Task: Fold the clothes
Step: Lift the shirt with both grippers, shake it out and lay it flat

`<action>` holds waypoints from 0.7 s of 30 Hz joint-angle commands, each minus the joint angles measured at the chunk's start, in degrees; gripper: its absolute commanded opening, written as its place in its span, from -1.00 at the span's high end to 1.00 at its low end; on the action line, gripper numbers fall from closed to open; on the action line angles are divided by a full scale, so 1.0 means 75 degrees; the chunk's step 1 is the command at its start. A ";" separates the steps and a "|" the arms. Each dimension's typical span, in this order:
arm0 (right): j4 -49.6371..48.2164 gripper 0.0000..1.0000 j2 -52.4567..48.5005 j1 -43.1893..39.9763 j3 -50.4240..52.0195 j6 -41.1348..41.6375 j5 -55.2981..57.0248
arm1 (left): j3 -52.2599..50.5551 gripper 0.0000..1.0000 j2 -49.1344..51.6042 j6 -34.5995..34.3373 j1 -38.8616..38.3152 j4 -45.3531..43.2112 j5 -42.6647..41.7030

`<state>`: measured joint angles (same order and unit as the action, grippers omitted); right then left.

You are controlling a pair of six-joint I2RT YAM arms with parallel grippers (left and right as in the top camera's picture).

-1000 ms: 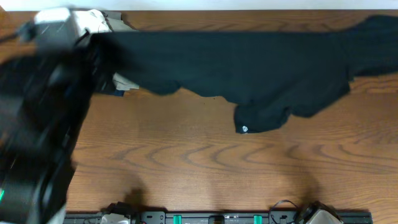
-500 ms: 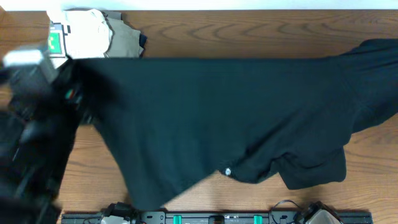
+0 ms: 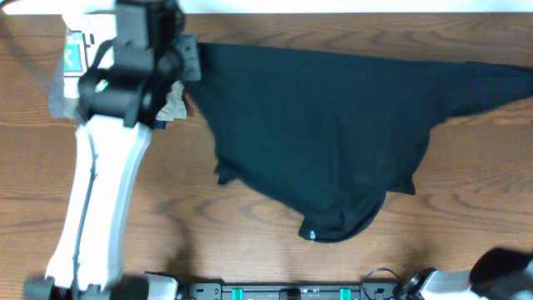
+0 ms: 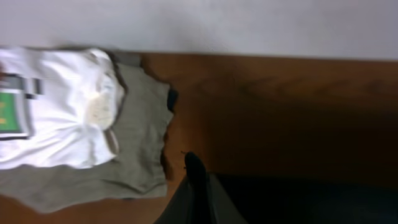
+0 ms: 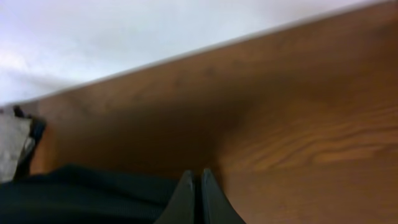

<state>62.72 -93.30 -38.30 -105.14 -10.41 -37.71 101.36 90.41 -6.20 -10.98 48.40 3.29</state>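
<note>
The black T-shirt (image 3: 333,142) is stretched across the back of the table, and its loose lower part tapers to a point near the front with a small white logo (image 3: 311,234). My left gripper (image 3: 190,60) is at the back left, shut on the shirt's left corner. In the left wrist view the closed fingers (image 4: 196,186) pinch the black fabric (image 4: 298,199). My right gripper (image 5: 199,186) is shut, with the black fabric (image 5: 87,193) running into its fingers. In the overhead view it is out of frame past the right edge, where the shirt ends (image 3: 520,79).
A cream garment with a green tag (image 3: 79,54) lies on folded khaki-grey garments (image 3: 173,104) at the back left, just beside my left gripper; they also show in the left wrist view (image 4: 56,106) (image 4: 140,137). The wooden table (image 3: 250,242) ends at a white wall behind.
My left arm has moved down and a little to the right at the back left. The shirt has been drawn back from its wide spread and now hangs narrower, with its logo end near the front.
</note>
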 commanded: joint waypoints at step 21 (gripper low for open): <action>-0.4704 0.98 -0.4514 0.2646 -0.0038 0.0825 0.2229 | 0.0017 0.88 0.4570 -0.0067 0.0169 -0.4552 0.0627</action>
<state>30.44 -125.27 -20.73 -105.03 -6.72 -26.20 101.34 123.13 -6.20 -10.70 16.45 5.54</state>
